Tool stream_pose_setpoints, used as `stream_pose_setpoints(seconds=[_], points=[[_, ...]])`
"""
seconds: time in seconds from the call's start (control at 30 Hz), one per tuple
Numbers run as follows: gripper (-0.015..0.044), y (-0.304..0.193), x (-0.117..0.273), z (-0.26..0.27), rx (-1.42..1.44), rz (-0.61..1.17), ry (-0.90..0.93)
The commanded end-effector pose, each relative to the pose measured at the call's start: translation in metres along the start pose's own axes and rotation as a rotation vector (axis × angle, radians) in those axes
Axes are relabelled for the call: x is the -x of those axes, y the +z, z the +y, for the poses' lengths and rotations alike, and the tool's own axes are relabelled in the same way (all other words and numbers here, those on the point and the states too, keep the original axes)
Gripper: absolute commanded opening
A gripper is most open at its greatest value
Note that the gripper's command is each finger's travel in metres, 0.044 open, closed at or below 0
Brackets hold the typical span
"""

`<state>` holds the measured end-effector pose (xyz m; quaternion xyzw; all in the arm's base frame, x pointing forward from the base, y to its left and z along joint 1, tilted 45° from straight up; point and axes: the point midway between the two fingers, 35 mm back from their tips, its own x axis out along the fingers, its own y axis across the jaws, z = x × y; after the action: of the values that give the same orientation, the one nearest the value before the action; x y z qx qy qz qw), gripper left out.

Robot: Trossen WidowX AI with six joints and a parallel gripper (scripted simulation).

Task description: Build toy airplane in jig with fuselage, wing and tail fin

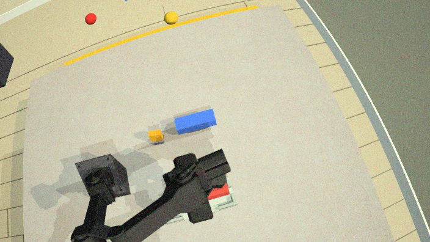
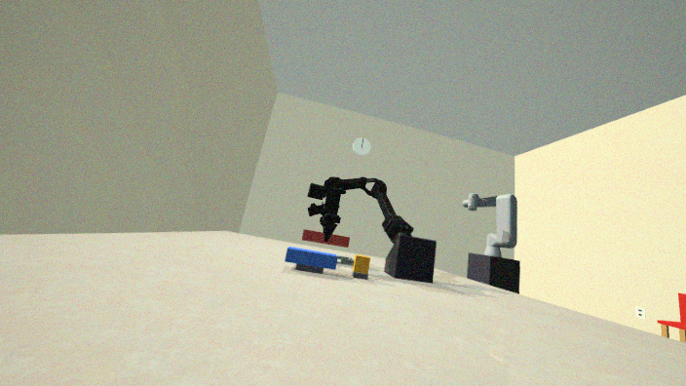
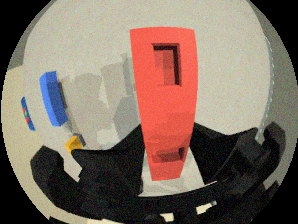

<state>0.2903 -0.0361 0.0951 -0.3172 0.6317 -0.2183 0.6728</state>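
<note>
Fuselage, red and socketed on top, is gripped between the fingers of the gripper above the pale cradle (the arm hides much of that from overhead). The blue wing and orange tail fin stand apart from it, near each other.

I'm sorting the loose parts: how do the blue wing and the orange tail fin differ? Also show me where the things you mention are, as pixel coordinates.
The blue wing (image 1: 195, 121) (image 2: 311, 257) (image 3: 53, 99) is a long bar; the orange tail fin (image 1: 155, 135) (image 2: 362, 266) (image 3: 74, 144) is a short block. The wing is clearly the larger; the fin is small. Both stand on the table, outside the gripper (image 2: 327, 240).
</note>
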Motion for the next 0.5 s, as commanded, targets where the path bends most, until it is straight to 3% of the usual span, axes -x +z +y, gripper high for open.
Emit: stream_pose_setpoints(seconds=[0.0, 0.47], points=[[0.0197, 0.000, -0.001, -0.001, 0.004, -0.002, -0.004], [0.0197, 0.001, -0.023, -0.001, 0.003, -0.002, -0.004]])
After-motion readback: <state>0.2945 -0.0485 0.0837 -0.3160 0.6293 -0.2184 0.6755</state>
